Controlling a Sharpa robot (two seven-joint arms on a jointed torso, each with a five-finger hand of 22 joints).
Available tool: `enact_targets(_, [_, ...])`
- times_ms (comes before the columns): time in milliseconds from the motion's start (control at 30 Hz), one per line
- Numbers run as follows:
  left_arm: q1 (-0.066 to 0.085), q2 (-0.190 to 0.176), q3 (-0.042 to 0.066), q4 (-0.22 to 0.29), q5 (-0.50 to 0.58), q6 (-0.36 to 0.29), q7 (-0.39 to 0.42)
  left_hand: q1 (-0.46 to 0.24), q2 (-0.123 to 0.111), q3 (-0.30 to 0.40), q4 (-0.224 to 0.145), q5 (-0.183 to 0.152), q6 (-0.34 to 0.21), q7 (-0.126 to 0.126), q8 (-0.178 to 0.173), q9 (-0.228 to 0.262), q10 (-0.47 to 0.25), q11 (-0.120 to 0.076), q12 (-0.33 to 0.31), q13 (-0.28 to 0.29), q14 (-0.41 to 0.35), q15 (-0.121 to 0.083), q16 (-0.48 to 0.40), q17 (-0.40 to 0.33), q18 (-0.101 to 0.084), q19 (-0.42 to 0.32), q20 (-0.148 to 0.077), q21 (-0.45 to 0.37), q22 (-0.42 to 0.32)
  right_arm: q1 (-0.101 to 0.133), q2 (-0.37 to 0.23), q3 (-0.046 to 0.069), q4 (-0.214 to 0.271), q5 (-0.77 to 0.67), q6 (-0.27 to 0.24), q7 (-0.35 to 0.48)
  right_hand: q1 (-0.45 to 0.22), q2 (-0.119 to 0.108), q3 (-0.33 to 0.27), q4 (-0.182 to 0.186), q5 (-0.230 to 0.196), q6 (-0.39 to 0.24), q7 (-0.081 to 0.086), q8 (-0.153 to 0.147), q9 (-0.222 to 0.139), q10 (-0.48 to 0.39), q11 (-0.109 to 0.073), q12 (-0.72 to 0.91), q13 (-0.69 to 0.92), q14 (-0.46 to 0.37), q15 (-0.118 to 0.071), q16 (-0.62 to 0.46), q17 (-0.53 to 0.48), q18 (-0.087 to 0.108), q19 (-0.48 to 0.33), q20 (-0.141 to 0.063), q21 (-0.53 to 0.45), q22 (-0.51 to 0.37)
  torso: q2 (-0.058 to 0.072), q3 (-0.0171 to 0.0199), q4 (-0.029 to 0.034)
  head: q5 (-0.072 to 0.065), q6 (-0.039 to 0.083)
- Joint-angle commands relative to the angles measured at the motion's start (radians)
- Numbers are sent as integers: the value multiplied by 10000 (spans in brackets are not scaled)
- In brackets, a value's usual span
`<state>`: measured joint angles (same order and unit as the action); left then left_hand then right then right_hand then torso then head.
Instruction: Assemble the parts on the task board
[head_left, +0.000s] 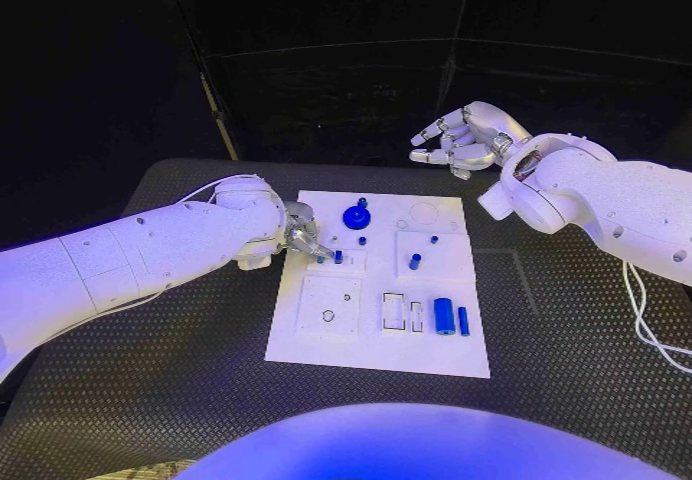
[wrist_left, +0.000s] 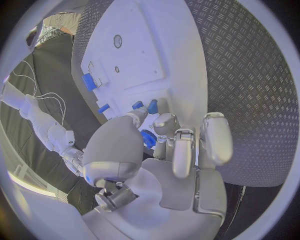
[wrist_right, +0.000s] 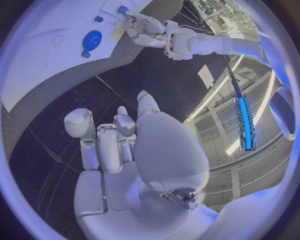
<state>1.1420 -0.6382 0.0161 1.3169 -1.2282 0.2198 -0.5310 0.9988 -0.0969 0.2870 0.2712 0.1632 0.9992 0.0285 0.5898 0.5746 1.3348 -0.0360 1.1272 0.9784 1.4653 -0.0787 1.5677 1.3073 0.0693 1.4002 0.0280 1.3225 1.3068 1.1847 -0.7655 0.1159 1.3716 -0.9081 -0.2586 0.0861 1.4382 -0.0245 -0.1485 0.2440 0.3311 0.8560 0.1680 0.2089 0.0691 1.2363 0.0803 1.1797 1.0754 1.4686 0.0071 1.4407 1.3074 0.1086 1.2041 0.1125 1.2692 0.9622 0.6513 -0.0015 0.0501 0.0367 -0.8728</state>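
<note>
The left hand (head_left: 302, 236) has its fingers (wrist_left: 152, 111) drawn together low over the left side of the task board (head_left: 378, 355), tips at a small blue part (head_left: 338, 257), probably to seat it; whether they clamp it, I cannot tell. The blue disc (head_left: 355, 216) stands just beyond, and 2 blue cylinders (head_left: 451, 317) lie near the board's right edge. The right hand (head_left: 457, 139) hangs off the board above the tabletop (head_left: 577, 350), fingers loosely curled on nothing, likely kept clear.
</note>
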Motion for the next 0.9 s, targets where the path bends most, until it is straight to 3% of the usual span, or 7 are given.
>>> enact_targets(33, [17, -31, 94, 89, -38, -512, -6, -121, 20, -406, 159, -14, 49, 5, 49, -25, 51, -12, 11, -18, 1055, -75, 31, 2635, 31, 47, -18, 15, 3, 16, 5, 6, 13, 19, 28, 66, -2, 114, -40, 3, 26, 14, -40, 37, -9, -24, -38, -28, -9, 525, -67, -51, 415, 131, -40, -23, -40, -8, -5, 8, -6, 3, 2])
enact_targets(300, [15, -81, 367, 238, 176, -1442, 96, -249, 240, -1015, 199, -1, -94, 44, 32, -78, -182, 22, -310, -424, 1055, -65, 31, 2635, 97, -115, -12, -254, -242, 14, 19, 6, 1, 19, 25, 75, -2, 114, -40, 3, 26, 14, -40, 37, -9, -24, -38, -28, -9, 525, -67, -51, 415, 131, -40, -23, -40, -8, 4, 6, -3, -42, 2])
enact_targets(567, [14, -209, 577, 331, 1286, -2426, 604, 123, 437, -1786, 201, 20, -1240, 537, -485, -486, -2131, 456, -2451, -2959, 900, 254, -304, 2155, 327, -808, 230, -1302, -1197, 10, 42, 6, -30, 19, 29, 74, -2, 114, -40, 3, 26, 14, -40, 37, -9, -24, -38, -28, -9, 525, -67, -51, 415, 131, -40, -23, -40, -8, -4, 17, 0, -79, 2])
enact_targets(633, [15, -226, 594, 304, 1457, -2641, 937, 530, 460, -1920, 178, 28, -1509, 701, -602, -637, -2590, 617, -2671, -3116, 565, 397, -922, 1329, 531, -1465, 362, -2236, -2039, 9, 45, 6, -34, 19, 32, 72, -2, 114, -40, 3, 26, 14, -40, 37, -9, -24, -38, -28, -9, 525, -67, -51, 415, 131, -40, -23, -40, -8, -1, 21, 0, -98, 2])
enact_targets(733, [17, -187, 600, 212, 1672, -2990, 1814, 1642, 472, -1899, -27, 45, -1969, 1005, -889, -966, -3690, 906, -3348, -3559, -885, 679, -3112, -1233, 1042, -3415, 594, -4950, -4366, 7, 48, 6, -39, 18, 37, 66, -2, 114, -40, 3, 26, 14, -40, 37, -9, -24, -38, -28, -9, 525, -67, -51, 415, 131, -40, -23, -40, -8, -2, 24, -2, -112, 2])
enact_targets(800, [19, -108, 542, 115, 1688, -3322, 2726, 2665, 511, -1674, -301, 60, -2218, 1294, -1178, -1286, -4505, 1183, -4051, -4060, -2334, 872, -5134, -3324, 1013, -3890, 803, -5636, -4768, 7, 53, 5, -41, 15, 40, 63, -2, 114, -40, 3, 26, 14, -40, 37, -9, -24, -38, -28, -9, 525, -67, -51, 415, 131, -40, -23, -40, -8, -5, 23, -5, -125, 2])
enact_targets(900, [20, 82, 389, -69, 1173, -3817, 4201, 4294, 351, -1012, -923, 51, -2057, 1363, -1724, -1929, -4749, 1261, -5282, -5168, -3286, 1028, -6926, -5081, 1125, -4050, 939, -6341, -5261, 6, 63, 5, -39, 9, 46, 63, -22, 124, -56, 15, 27, -2, -36, 33, -12, -27, -35, -29, -13, 524, -65, -56, 410, 132, -43, -23, -46, -16, 11, 5, -13, -165, 23])
